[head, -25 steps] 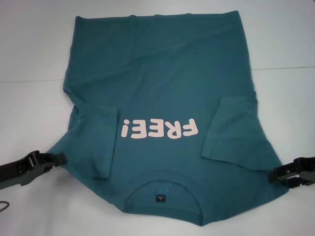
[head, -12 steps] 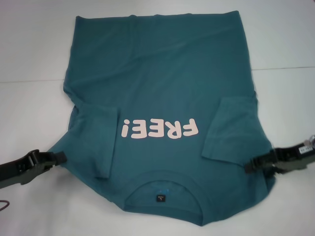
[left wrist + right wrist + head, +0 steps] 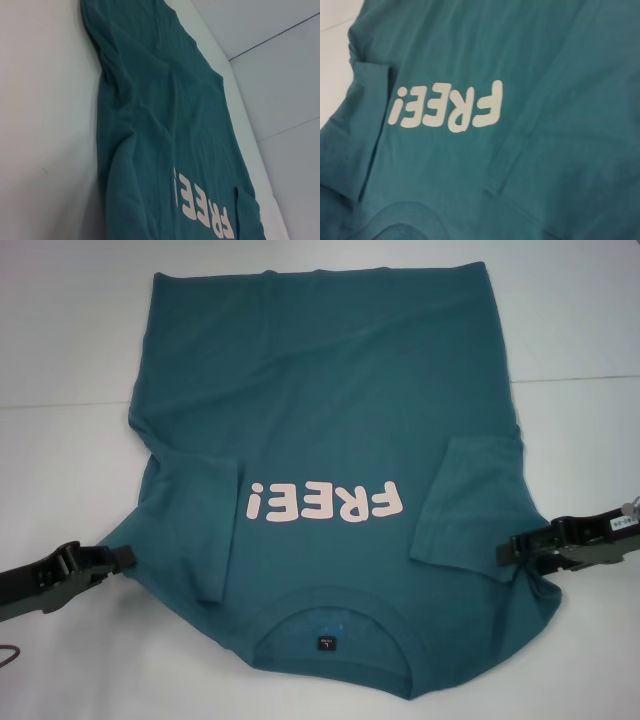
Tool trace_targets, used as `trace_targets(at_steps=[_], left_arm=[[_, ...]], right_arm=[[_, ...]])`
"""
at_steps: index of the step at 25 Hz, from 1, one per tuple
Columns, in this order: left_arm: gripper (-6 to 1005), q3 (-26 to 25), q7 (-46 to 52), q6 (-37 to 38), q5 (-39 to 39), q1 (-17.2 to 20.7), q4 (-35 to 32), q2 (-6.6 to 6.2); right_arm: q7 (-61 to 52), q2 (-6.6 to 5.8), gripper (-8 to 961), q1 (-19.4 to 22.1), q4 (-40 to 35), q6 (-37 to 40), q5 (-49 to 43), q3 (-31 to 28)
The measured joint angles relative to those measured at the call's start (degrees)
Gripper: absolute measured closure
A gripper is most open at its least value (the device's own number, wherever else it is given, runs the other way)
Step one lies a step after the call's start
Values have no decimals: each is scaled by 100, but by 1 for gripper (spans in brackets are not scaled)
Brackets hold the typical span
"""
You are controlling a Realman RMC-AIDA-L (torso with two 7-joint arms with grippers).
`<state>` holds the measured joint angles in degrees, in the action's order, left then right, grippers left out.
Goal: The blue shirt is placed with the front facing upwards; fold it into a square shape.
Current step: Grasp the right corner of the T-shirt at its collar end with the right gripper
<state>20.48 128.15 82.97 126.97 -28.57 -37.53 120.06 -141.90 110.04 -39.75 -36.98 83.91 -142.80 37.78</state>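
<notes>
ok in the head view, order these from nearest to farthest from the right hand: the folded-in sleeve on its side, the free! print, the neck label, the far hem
From the right hand, over the blue shirt:
1. Folded-in sleeve, on the right, just beside the hand.
2. FREE! print, mid-chest, toward the centre.
3. Neck label, inside the collar at the near edge.
4. Far hem, at the far end of the shirt.

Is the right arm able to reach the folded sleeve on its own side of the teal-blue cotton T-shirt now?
Probably yes: the right end effector is already over the teal-blue cotton T-shirt beside the folded sleeve, with nothing between.
</notes>
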Motion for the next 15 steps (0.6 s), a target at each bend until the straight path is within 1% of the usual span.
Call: trace_targets(at_steps=[1,2,3,8,11,15], left_arm=[[984,0,0,2,0,0,0,0],[984,0,0,4,0,0,0,0],[984,0,0,7,0,0,0,0],[983,0,0,15,0,7,4,0],[983,0,0,18,0,8,10,0],[983,0,0,18,0,9,14,0]], right_arm=[[-9,-28,136,12,-2,18,-17,1],[-39,-83,136,36,-6,56,-60,12],[-39,-83,136,36,-6,56,-60,12],[-79,-174,136,87,-11,123,-177,-18],[-89,-184,136,107,-11,132,-251,10],[-94,-158,136,106,-11,135,-478,14]])
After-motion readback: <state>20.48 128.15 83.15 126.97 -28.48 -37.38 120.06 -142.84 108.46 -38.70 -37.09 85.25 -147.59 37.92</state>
